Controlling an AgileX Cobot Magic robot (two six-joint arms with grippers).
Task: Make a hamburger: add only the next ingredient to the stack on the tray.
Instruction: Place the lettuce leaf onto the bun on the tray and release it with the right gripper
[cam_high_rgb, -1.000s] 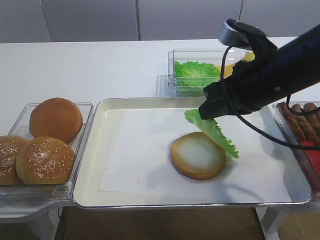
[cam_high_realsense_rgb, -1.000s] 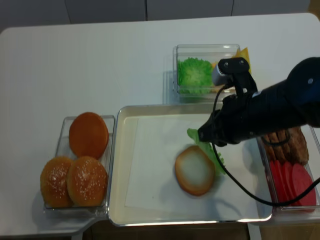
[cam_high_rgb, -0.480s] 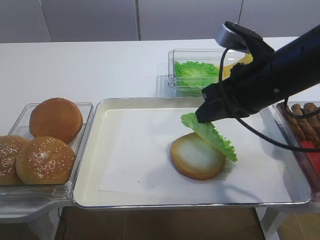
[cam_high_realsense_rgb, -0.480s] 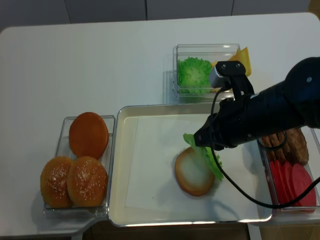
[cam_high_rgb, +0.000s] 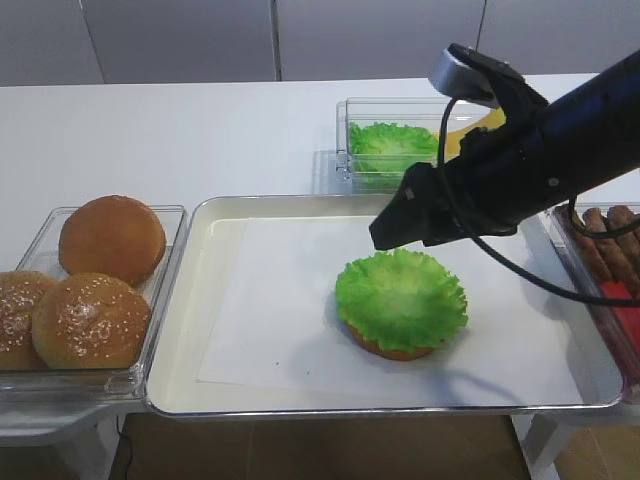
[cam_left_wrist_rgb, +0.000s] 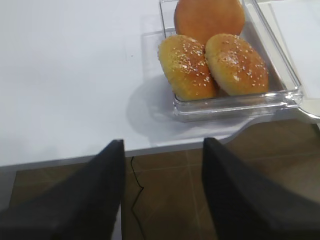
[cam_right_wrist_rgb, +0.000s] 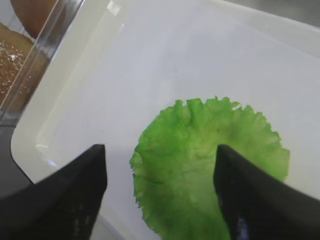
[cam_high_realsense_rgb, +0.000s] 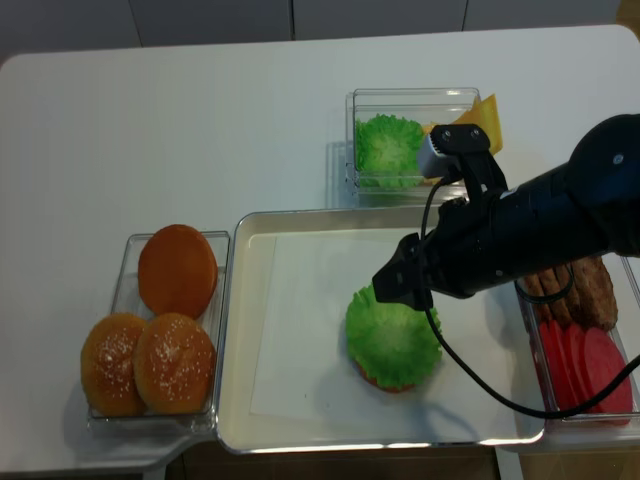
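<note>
The lettuce leaf (cam_high_rgb: 401, 298) lies flat on the stack (cam_high_rgb: 392, 349) inside the tray (cam_high_rgb: 190, 300), covering the bun bottom so fully that only a thin golden-brown rim peeks out along the near edge. The right gripper (cam_high_rgb: 392, 222) hangs just above the leaf's far edge, near it but apart from it, with its jaws spread wide and nothing between them. In the right wrist view the two dark fingers (cam_right_wrist_rgb: 65, 197) stand at the lower left and lower right of the picture, and the leaf (cam_right_wrist_rgb: 212, 167) lies below in the gap between them, ruffled edge all round, paler toward its middle, resting free on the bun bottom. The left gripper (cam_left_wrist_rgb: 162, 192) is well away from the tray, off the table's edge beside the clear bin of buns (cam_left_wrist_rgb: 212, 55); its fingers are parted too and hold nothing. Behind the tray, a second clear bin (cam_high_rgb: 395, 140) holds more lettuce and a yellow cheese slice (cam_high_realsense_rgb: 478, 118).
</note>
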